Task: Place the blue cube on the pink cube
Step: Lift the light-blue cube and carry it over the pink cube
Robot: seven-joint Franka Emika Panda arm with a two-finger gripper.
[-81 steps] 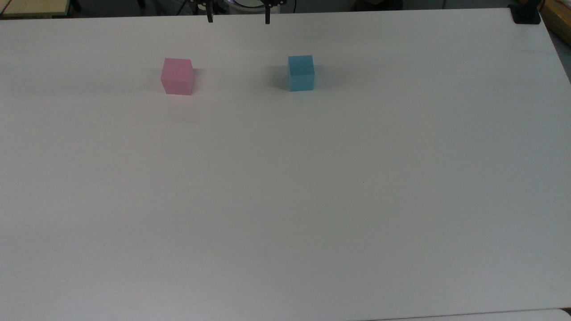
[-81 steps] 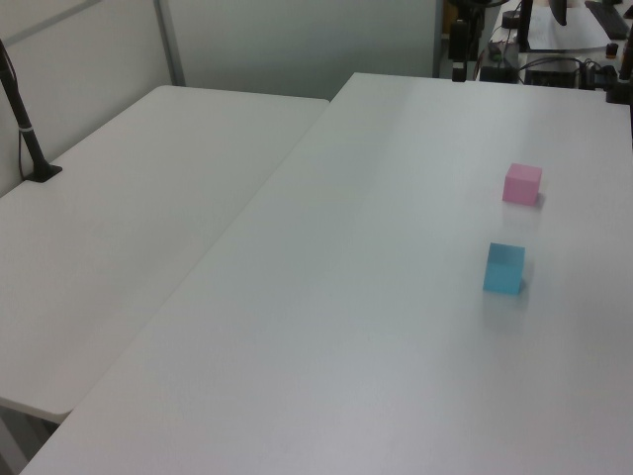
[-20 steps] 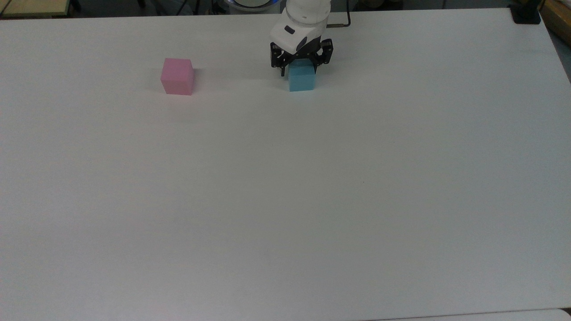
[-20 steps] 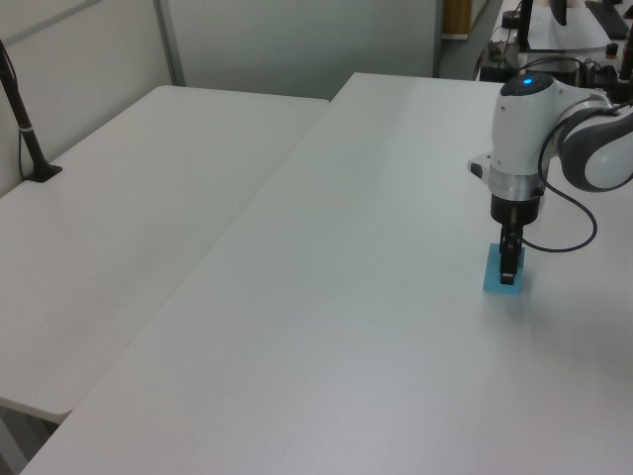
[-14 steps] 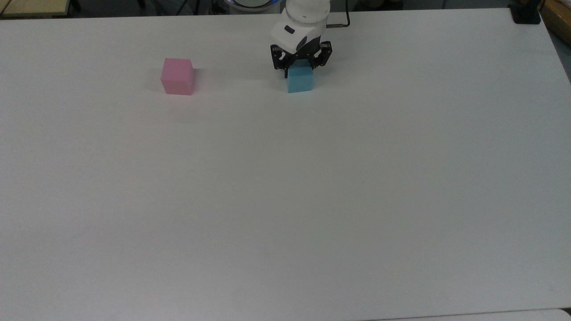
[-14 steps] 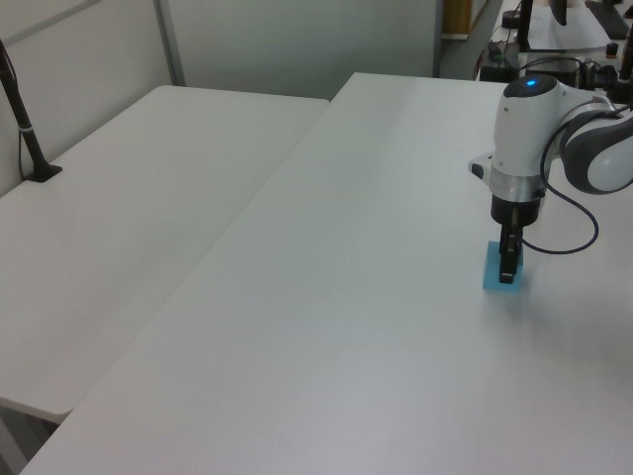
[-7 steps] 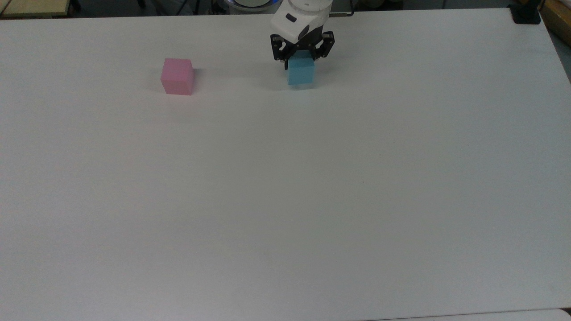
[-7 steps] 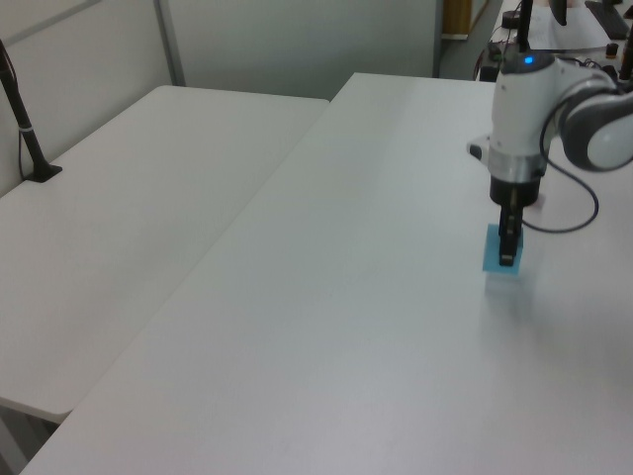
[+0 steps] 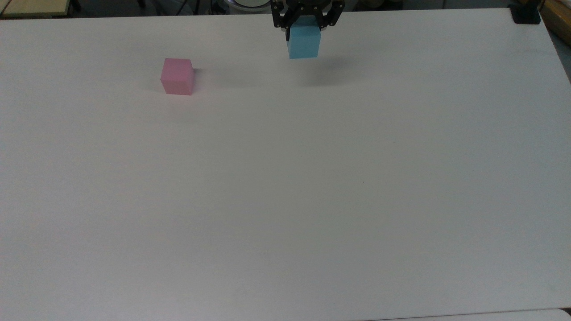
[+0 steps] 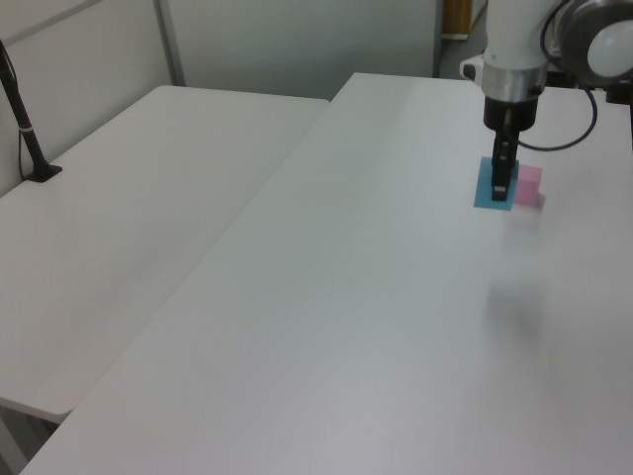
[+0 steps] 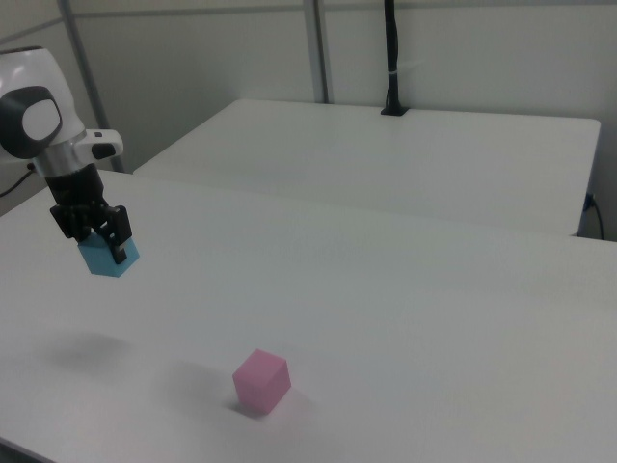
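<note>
Cyan: blue cube (image 9: pixel 304 41) clamped in gripper (image 9: pixel 307 23) jaws, lifted clear of desk (image 9: pixel 285 187), shadow below. Pink cube (image 9: pixel 177 76) rests on desk well apart, toward the top view's left & lower; next move likely lateral carry that way, then descent.

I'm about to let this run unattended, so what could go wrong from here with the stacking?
The blue cube hangs in the gripper well above the table, gripped only by its upper part; it might slip out during the carry. The pink cube is about the same size, so a slightly off-centre release could leave the blue one overhanging or toppling. Descending too low might knock the pink cube aside.
</note>
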